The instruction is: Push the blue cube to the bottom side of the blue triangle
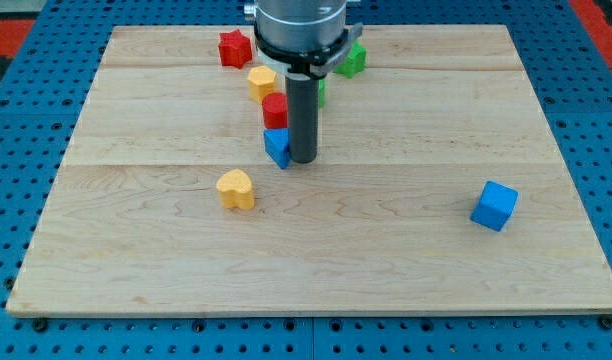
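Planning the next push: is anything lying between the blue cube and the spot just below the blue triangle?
Nothing visible blocks it. The blue cube sits alone at the view's right; bare board runs leftward to below the blue triangle. The yellow heart lies further left. My tip is beside the triangle's right.

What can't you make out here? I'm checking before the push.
- Blue triangle: the rod covers its right side in the camera view.
- Green block behind the rod: only a sliver shows, shape unclear.
- My tip: whether it touches the triangle can't be told.
- Blue cube: fully visible.
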